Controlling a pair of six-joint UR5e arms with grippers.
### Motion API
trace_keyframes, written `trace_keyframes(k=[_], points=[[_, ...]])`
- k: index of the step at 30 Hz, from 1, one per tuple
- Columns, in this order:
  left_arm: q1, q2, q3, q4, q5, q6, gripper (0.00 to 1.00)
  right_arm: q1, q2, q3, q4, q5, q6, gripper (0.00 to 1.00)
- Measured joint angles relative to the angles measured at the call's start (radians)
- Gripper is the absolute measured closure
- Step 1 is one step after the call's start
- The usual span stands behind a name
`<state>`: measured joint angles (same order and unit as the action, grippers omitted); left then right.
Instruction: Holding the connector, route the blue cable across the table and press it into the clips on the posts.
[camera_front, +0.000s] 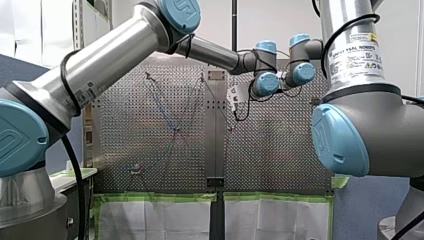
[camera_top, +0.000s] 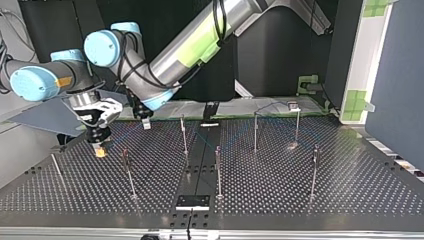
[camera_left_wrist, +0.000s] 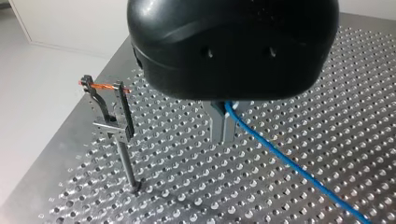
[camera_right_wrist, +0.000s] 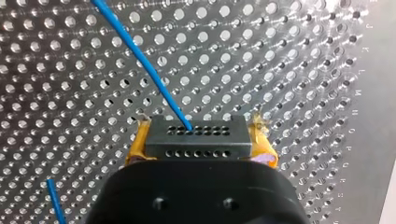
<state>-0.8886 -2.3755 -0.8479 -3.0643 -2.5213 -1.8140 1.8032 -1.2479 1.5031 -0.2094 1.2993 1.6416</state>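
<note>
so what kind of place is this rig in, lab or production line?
Most likely a robotics lab test cell, not a line: a perforated table studded with thin clip posts, a blue cable strung over it, and a green-taped panel at the side.

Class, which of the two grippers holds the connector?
My right gripper: its yellow pads clamp the dark connector; my left gripper pinches only the blue cable.

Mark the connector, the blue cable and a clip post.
connector (camera_right_wrist: 195, 140), right wrist view, its perforated face.
blue cable (camera_right_wrist: 148, 70), right wrist view, mid-run ahead of the connector.
clip post (camera_left_wrist: 122, 112), left wrist view, the clip's upright.
</note>
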Motion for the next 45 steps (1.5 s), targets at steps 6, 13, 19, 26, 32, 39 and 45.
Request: trace_keyframes(k=[6,13,19,26,32,39,45], points=[[-0.006,0.001,0.0,-0.009,-0.026,-0.001,1.0,0.002,-0.005,-0.001,0.001,0.0,0.0,1.0],[-0.012,0.013,-0.001,-0.01,-0.055,-0.002,1.0,0.005,-0.007,-0.008,0.006,0.0,0.0,1.0],[-0.006,0.017,-0.001,-0.004,-0.052,0.002,1.0,0.006,-0.009,-0.017,0.011,0.0,-0.001,1.0],[0.009,0.017,-0.014,0.044,-0.004,0.041,1.0,0.002,-0.027,-0.043,0.024,-0.005,-0.002,1.0],[0.027,0.017,-0.031,0.092,0.044,0.057,1.0,0.007,-0.058,-0.063,0.041,-0.006,0.0,1.0],[0.04,0.016,-0.034,0.154,0.087,0.059,1.0,0.001,-0.064,-0.065,0.045,-0.007,-0.002,1.0],[0.038,0.017,-0.035,0.21,0.095,0.053,1.0,0.004,-0.065,-0.066,0.049,-0.007,-0.004,1.0]])
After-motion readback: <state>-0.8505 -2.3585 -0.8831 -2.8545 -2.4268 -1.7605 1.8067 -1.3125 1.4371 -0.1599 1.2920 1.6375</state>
